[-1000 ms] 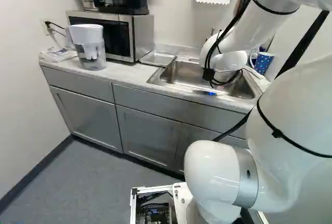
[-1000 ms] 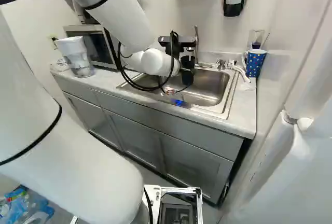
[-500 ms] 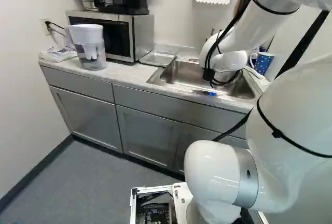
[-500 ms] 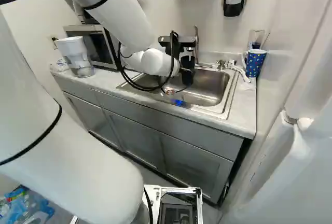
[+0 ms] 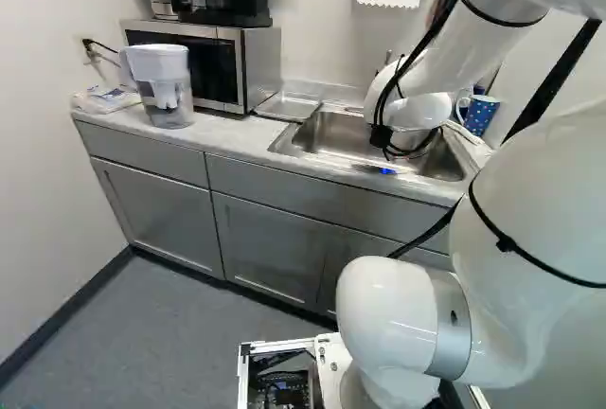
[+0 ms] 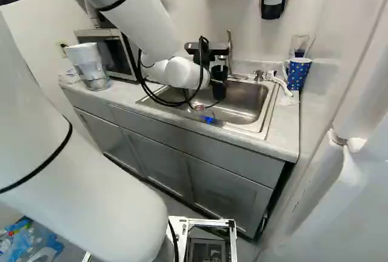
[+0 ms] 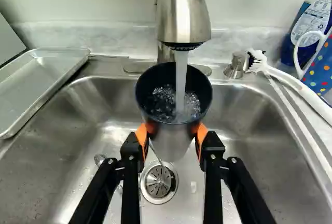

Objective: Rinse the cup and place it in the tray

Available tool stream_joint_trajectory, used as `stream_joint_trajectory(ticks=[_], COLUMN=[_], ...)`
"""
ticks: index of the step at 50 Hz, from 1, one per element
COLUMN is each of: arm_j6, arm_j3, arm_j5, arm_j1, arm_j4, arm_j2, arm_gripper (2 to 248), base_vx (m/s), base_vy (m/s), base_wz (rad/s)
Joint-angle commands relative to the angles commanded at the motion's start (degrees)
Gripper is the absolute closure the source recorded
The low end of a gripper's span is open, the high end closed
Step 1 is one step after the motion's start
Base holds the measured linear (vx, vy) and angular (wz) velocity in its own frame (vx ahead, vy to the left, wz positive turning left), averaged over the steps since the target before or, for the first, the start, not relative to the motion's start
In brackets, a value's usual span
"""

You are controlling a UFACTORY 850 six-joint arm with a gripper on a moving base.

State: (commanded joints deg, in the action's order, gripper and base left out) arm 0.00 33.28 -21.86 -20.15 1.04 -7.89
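The gripper (image 6: 217, 80) is pinching the dark cup (image 7: 172, 143) between both fingers, its mouth lying beneath the running faucet (image 7: 182, 14). Sink walls (image 7: 262, 120) are standing clear either side; the tray (image 7: 39, 79) is lying ahead-left.

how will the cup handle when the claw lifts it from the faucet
The cup will probably feel heavier than empty, since water from the faucet is pooling inside. Its open top makes spilling likely if tilted. The smooth wall may get slippery when wet, though the claw grips it from both sides.
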Motion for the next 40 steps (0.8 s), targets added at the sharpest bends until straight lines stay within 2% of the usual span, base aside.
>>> stream_joint_trajectory(ticks=[40], arm_j6=[0.0], arm_j3=[-0.08], arm_j5=[0.0], arm_j1=[0.14], arm_j4=[0.0], arm_j2=[-0.09], arm_gripper=[137], base_vx=[0.0], base_vy=[0.0], base_wz=[0.0])
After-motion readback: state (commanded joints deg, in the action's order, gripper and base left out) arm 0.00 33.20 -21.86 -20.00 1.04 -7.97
